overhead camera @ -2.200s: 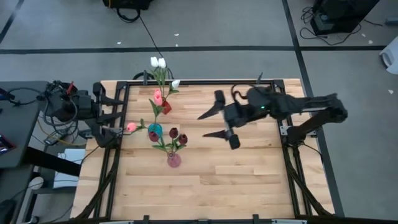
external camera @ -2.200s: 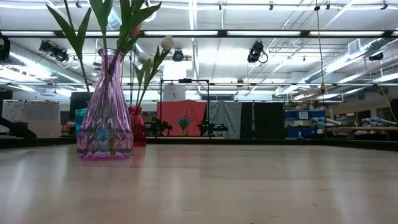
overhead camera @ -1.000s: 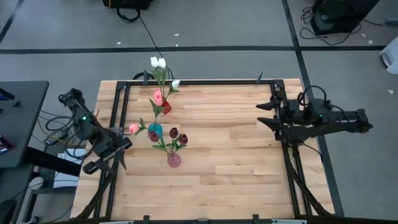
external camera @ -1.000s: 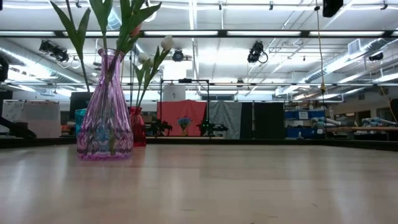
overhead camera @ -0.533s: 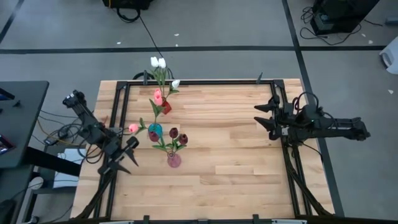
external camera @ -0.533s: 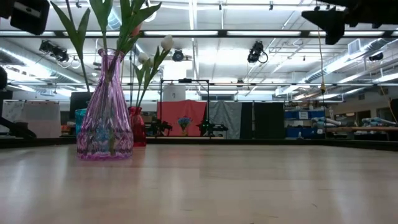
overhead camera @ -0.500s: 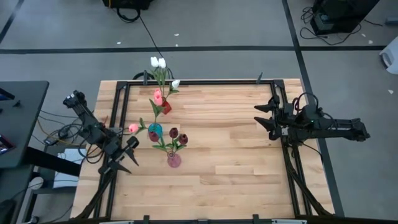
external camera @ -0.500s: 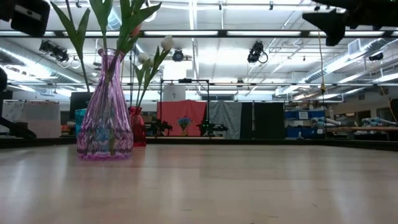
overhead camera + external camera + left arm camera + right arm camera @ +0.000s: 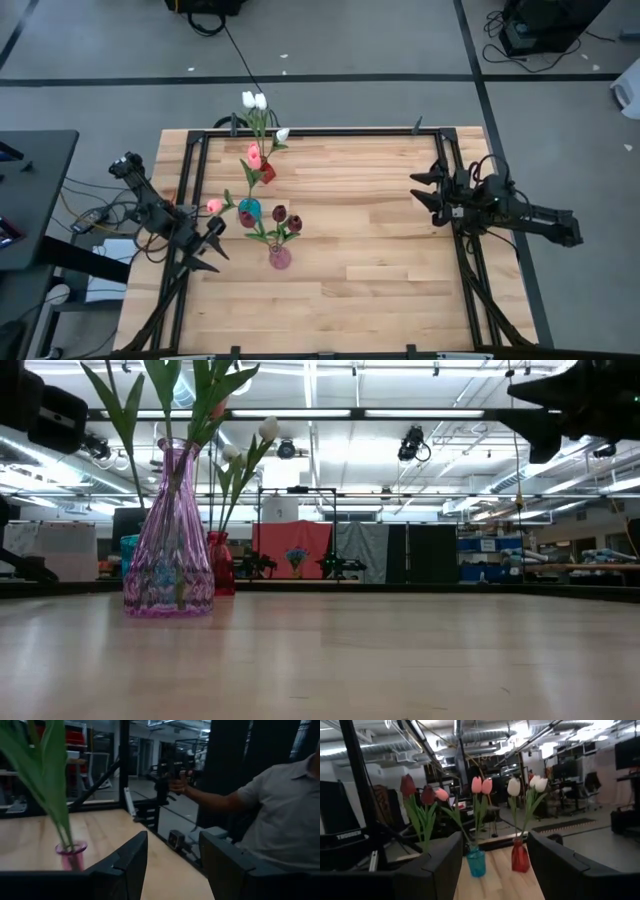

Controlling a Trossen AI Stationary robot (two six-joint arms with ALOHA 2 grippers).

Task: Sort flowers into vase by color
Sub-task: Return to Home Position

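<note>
Tulips point(image 9: 481, 785), "TROSSEN" lettering point(image 9: 350, 836), left claw point(image 9: 173, 840), right claw point(image 9: 495, 837)

From above, even light falls on the pale wooden desk point(image 9: 380, 250); the small pink glass vase point(image 9: 279, 258) casts hardly any shadow on it. At desk height, long white ceiling strip lights point(image 9: 440, 413) glare above that vase, and the desk's surface carries a broad pale sheen. The left wrist view is dim: the left end effector point(image 9: 172, 850) shows its dark fingers point(image 9: 127, 865) near-black against the lit desk. The right wrist view is dim too, ceiling lamps point(image 9: 520, 730) blooming white overhead.
</note>
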